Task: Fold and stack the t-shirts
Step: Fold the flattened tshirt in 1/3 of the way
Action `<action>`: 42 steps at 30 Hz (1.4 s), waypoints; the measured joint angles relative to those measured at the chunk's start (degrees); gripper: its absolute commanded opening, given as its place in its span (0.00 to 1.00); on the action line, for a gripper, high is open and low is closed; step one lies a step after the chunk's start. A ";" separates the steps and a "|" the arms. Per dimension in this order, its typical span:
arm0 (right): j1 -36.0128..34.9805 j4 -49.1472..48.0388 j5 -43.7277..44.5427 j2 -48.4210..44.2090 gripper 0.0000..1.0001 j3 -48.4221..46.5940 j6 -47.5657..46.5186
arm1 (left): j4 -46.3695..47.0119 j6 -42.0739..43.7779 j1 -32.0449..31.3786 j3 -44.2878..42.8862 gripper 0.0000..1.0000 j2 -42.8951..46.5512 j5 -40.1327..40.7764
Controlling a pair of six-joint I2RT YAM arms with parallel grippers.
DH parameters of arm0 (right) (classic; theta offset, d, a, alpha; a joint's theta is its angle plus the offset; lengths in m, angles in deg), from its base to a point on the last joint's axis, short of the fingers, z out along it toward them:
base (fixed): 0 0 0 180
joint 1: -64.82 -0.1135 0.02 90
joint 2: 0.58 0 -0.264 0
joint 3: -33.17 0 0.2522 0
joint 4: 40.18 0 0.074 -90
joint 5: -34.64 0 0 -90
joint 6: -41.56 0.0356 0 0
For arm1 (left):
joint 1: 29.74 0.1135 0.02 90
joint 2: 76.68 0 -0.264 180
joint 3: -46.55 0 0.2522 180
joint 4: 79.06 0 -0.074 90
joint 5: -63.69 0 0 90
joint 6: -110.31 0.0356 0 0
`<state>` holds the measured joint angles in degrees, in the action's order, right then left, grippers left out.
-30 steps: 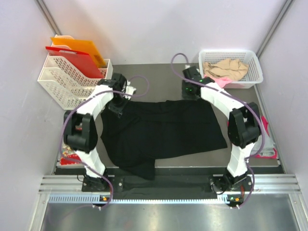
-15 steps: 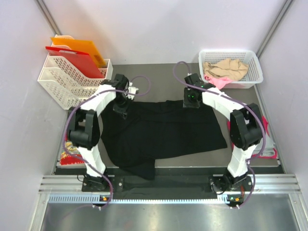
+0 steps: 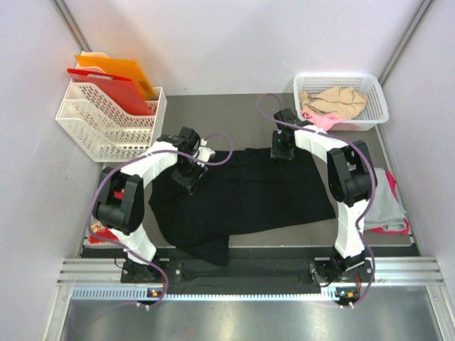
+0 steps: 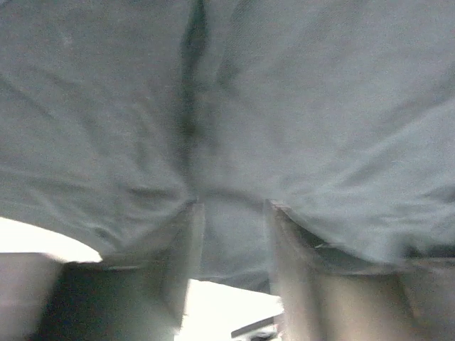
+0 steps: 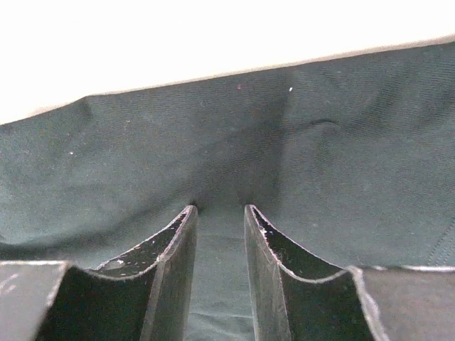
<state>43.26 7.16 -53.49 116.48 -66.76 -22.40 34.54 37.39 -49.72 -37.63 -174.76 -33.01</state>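
Observation:
A large black t-shirt (image 3: 249, 192) lies spread flat in the middle of the table, one sleeve hanging over the near edge. My left gripper (image 3: 190, 175) rests on its far left part. In the left wrist view its fingers stand apart, and the gripper (image 4: 231, 206) is open with cloth (image 4: 284, 106) against the tips. My right gripper (image 3: 281, 151) sits at the shirt's far edge. In the right wrist view it (image 5: 220, 207) is open a little, tips pressed onto the dark cloth (image 5: 320, 156).
A white basket (image 3: 377, 106) at the back right holds a beige shirt (image 3: 333, 101) and a pink one (image 3: 325, 121). A grey shirt (image 3: 387, 199) lies over a magenta one (image 3: 387, 229) at the right edge. A white rack (image 3: 106, 121) with red and orange folders stands back left.
My left gripper slid right and nearer over the black shirt and its jaws opened. My right gripper came from the bare table behind the shirt down onto its far edge.

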 measured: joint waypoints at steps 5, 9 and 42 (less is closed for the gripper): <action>0.00 0.09 -0.68 0.07 0.34 0.02 -0.04 | 3.56 0.66 0.00 0.66 0.64 -0.39 5.64; 0.00 -0.02 -1.03 0.07 0.34 0.55 -0.11 | 6.73 1.38 0.00 0.66 0.64 -0.44 9.88; 0.37 -2.73 -2.14 -1.57 0.33 3.67 -0.07 | 5.92 2.56 -2.93 3.28 0.49 -1.36 13.22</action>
<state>43.63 4.43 -55.63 114.91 -63.09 -22.47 40.46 39.94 -52.65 -34.35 -176.12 -19.78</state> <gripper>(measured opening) 0.327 0.517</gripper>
